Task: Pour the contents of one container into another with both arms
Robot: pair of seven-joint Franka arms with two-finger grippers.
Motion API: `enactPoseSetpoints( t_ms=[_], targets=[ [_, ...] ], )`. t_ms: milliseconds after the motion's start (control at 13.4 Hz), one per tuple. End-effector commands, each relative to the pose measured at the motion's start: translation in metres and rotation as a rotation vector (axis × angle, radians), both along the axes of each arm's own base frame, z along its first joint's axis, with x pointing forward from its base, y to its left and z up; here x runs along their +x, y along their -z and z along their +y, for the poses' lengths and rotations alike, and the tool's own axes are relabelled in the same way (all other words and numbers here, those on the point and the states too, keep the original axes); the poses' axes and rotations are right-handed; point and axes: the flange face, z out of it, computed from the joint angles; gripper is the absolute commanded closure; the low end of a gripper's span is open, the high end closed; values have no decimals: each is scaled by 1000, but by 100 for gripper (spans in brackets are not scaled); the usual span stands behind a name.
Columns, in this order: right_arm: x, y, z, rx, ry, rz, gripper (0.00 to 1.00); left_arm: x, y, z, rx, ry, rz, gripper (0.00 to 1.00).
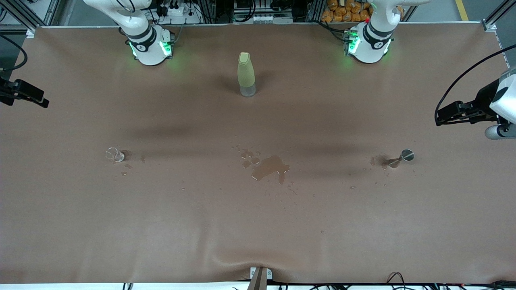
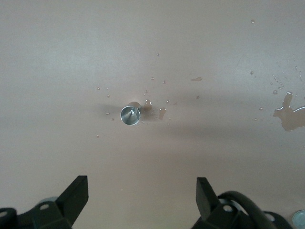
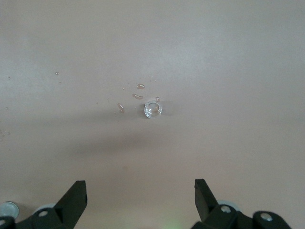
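Observation:
The tiny clear cup [image 1: 115,154] [image 3: 153,109] stands on the brown table toward the right arm's end, with a few drops beside it. The small grey-rimmed cup [image 1: 406,155] [image 2: 129,115] stands upright toward the left arm's end, a wet patch next to it. My left gripper [image 2: 141,183] hangs open high over the table near the grey-rimmed cup, holding nothing. My right gripper [image 3: 139,186] hangs open high over the table near the clear cup, also holding nothing. Both hands show in the front view; the arms' bases do too.
A tall yellow-green bottle [image 1: 246,74] stands mid-table close to the robots' bases. A brownish puddle [image 1: 270,167] [image 2: 288,114] with scattered drops lies between the two cups. My black grippers [image 1: 24,92] [image 1: 463,110] jut in at both ends of the table.

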Motion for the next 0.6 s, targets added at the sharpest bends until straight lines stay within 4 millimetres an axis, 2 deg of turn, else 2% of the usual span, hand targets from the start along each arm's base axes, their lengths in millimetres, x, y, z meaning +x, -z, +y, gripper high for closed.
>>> enactPoseSetpoints(
  t_ms=[0, 298, 372, 446, 521],
  targets=[
    [1, -5, -13, -16, 7, 6, 0, -2, -1, -2, 22, 30, 7, 0],
    [2, -9, -13, -18, -23, -4, 0, -2, -2, -1, 12, 5, 6, 0],
    [2, -9, -13, -18, -22, -4, 0, -1, -3, 3, -14, -46, 7, 0],
    [2, -9, -13, -18, -19, -4, 0, -1, -11, 6, -24, -65, -11, 0],
    [1, -9, -15, -18, -16, -4, 0, -1, -11, 7, -22, -66, -11, 0]
  ],
)
